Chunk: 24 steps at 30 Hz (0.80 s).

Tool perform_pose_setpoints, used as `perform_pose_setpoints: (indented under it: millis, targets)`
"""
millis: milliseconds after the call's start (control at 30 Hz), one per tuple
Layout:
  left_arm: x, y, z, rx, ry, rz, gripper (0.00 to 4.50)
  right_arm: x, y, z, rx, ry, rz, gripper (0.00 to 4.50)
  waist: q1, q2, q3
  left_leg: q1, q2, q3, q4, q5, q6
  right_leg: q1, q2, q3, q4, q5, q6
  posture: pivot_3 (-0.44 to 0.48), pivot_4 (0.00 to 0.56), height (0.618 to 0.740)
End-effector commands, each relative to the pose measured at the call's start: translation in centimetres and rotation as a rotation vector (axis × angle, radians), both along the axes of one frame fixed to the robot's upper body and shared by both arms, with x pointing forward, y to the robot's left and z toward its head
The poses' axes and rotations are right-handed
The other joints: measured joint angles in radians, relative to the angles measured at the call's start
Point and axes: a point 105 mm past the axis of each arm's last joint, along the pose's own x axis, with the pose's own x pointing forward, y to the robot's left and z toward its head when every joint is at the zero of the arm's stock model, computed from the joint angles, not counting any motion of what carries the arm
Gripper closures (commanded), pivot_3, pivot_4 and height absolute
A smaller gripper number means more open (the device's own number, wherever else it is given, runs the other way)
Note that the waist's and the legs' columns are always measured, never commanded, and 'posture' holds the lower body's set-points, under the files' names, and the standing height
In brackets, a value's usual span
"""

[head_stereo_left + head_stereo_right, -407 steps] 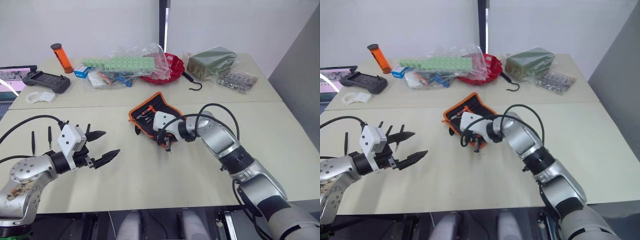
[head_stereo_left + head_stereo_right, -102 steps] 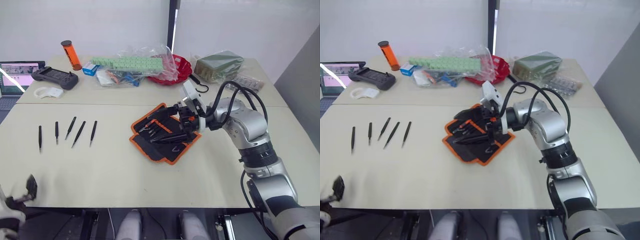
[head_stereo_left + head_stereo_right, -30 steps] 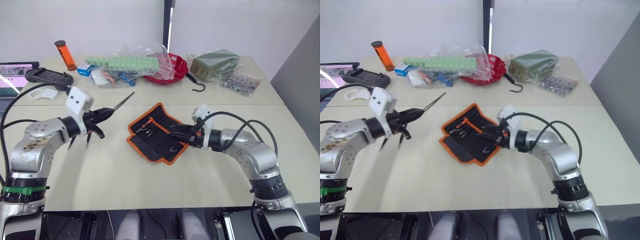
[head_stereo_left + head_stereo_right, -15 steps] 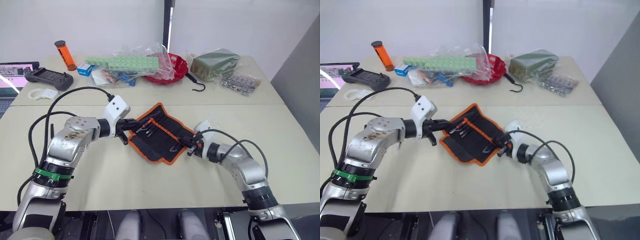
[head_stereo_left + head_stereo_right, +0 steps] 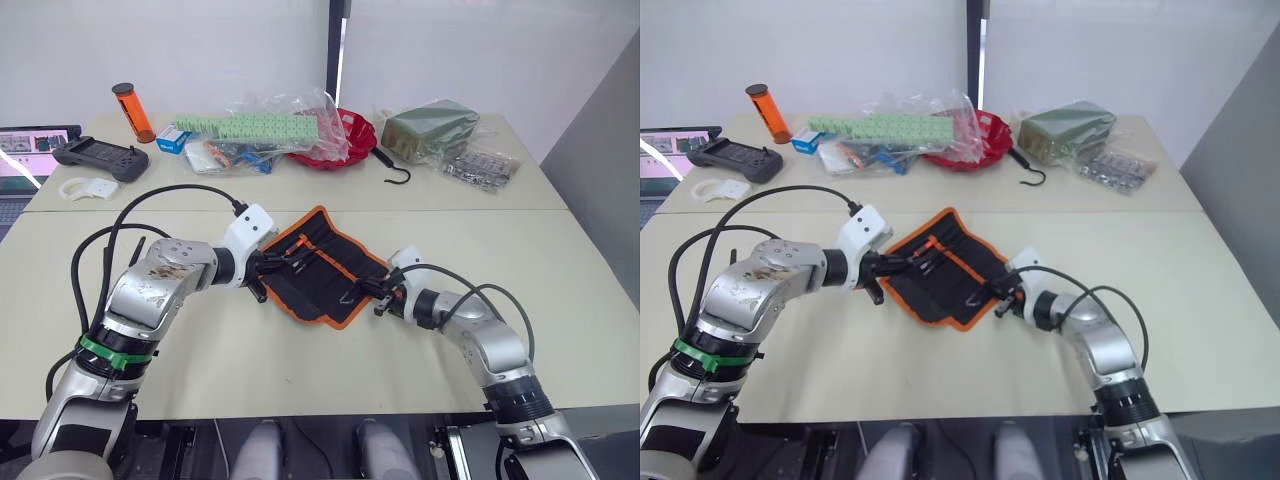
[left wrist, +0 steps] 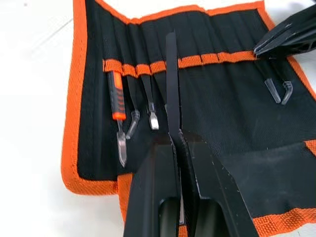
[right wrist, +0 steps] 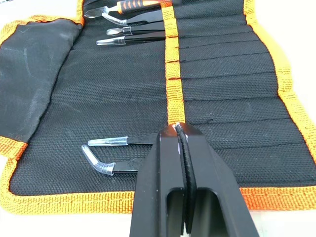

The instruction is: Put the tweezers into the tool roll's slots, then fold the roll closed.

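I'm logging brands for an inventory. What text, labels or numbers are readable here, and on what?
No text can be read anywhere.
Tool roll: no label or brand shows on it.
Laptop screen: it shows content, too small to read.
Blue box: any print is too small to read.
Orange tube: no legible marking.

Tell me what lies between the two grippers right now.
In the left eye view, the open black fabric tool roll with orange trim spans the stretch between the left gripper, shut on a slim black tweezer, and the shut right gripper.
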Motion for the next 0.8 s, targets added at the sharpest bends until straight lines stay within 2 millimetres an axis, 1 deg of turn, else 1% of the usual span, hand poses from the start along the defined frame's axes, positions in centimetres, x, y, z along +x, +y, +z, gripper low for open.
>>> perform_pose_setpoints:
  millis: [33,100,200,333,433,533,633,800]
  targets:
    - [-0.3,-0.2,0.6,0.003,-0.036,0.015,4.5,-0.4,-0.8,-2.5,-0.055,0.096,-0.029,4.47,0.0,0.0,0.0,0.0,0.0,0.0,0.0,0.0,0.0,0.0,0.0,0.0,0.0,0.0,0.0,0.0,0.15,0.74]
    - [-0.5,-0.1,0.4,0.002,-0.031,0.025,4.5,-0.5,-0.8,-2.6,-0.059,0.1,-0.028,4.47,0.0,0.0,0.0,0.0,0.0,0.0,0.0,0.0,0.0,0.0,0.0,0.0,0.0,0.0,0.0,0.0,0.15,0.74]
    - [-1.2,0.1,-0.5,0.034,-0.001,0.027,4.5,-0.7,-0.9,-2.8,-0.07,0.102,-0.03,4.47,0.0,0.0,0.0,0.0,0.0,0.0,0.0,0.0,0.0,0.0,0.0,0.0,0.0,0.0,0.0,0.0,0.15,0.74]
    - [-1.4,0.1,-0.9,0.033,0.016,0.05,4.5,-0.9,-0.9,-2.8,-0.061,0.106,-0.038,4.47,0.004,0.0,0.0,0.0,0.0,0.0,0.0,0.0,0.0,0.0,0.0,0.0,0.0,0.0,0.0,0.0,0.15,0.74]
    - [-1.2,0.1,-1.1,0.045,0.02,0.063,4.5,-0.9,-0.9,-2.7,-0.061,0.106,-0.038,4.47,0.005,0.0,0.0,0.0,0.0,0.0,0.001,0.0,0.0,0.0,0.0,0.0,0.0,0.0,0.0,0.0,0.15,0.74]
    - [-0.6,0.3,-0.9,0.053,0.007,0.093,4.5,-1.0,-0.9,-2.7,-0.061,0.106,-0.038,4.47,0.006,0.0,0.0,0.0,0.0,0.0,0.001,0.0,0.0,0.0,0.0,0.0,0.0,0.0,0.0,0.0,0.15,0.74]
    - [-0.3,-0.6,-0.4,0.021,-0.006,0.079,4.5,-1.0,-0.9,-2.7,-0.06,0.104,-0.038,4.47,0.007,0.0,0.0,0.0,-0.001,0.0,0.001,0.0,0.0,0.001,-0.001,0.0,0.0,0.0,0.0,0.0,0.15,0.74]
    - [0.0,-2.0,-0.6,0.01,-0.007,0.056,4.5,-0.9,-0.8,-2.7,-0.057,0.106,-0.043,4.47,0.008,0.0,0.0,0.0,-0.001,0.0,0.001,0.0,0.0,0.001,-0.001,0.0,0.0,0.0,0.0,0.0,0.15,0.74]
